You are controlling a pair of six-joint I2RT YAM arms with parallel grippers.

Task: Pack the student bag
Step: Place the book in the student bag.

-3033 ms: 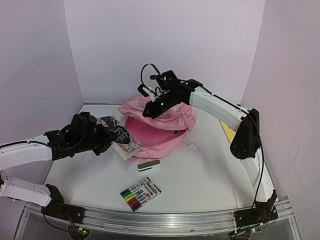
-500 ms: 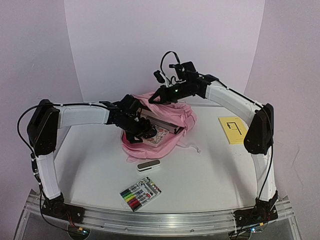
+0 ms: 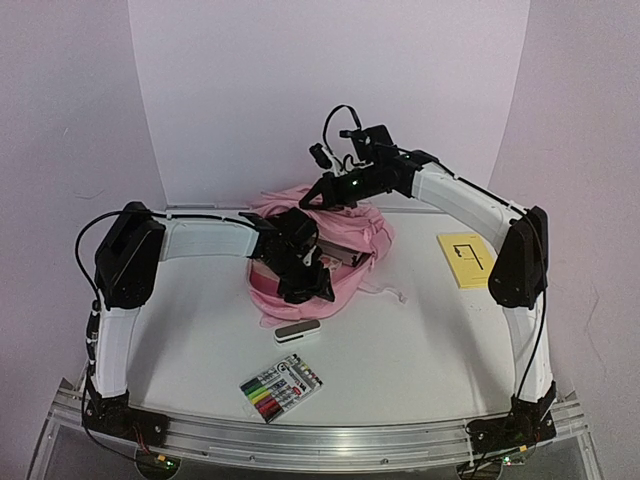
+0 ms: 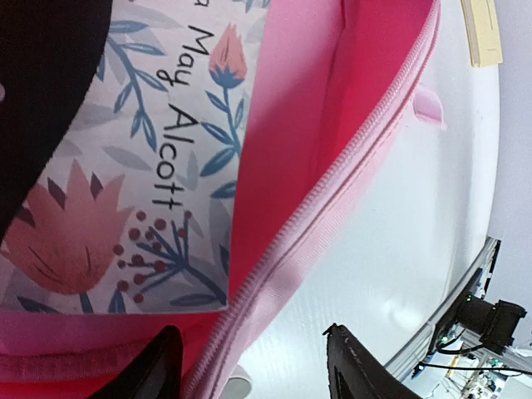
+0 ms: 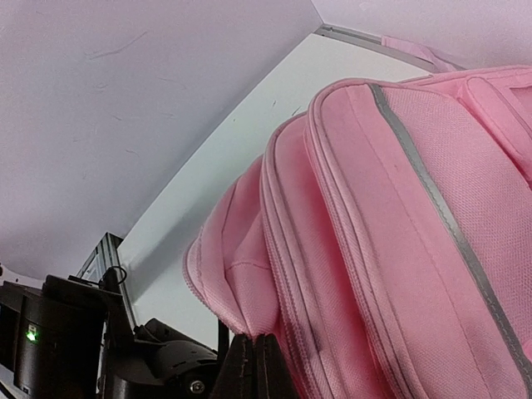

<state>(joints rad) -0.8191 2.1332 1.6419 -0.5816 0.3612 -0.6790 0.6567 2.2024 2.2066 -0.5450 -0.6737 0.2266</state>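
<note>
Evidently pinching bag (image 5: pixel 399 208) rim tight in right gripper (image 5: pixel 253 362) to hold its mouth open; book (image 4: pixel 141 166) already inside; left gripper (image 4: pixel 258 366), fingers (image 4: pixel 357 366) apart, closing around bag's near rim

Bright, even diffuse light, faint soft shadows beside student bag (image 3: pixel 365 232), pale walls (image 3: pixel 330 90) washed out

- The student bag (image 3: pixel 352 232) lies at the back middle of the desk (image 3: pixel 420 345).
- A book (image 4: pixel 125 158) lies in the bag's open mouth.
- The left claw (image 3: pixel 312 288) is over the bag's near edge, and the right claw (image 5: pixel 253 363) is on its rear top edge.
- A small block (image 3: pixel 297 331) lies just before the bag, with a marker pack (image 3: pixel 281 387) nearer still.
- A notepad (image 3: pixel 464 260) lies right of the bag, well apart.
</note>
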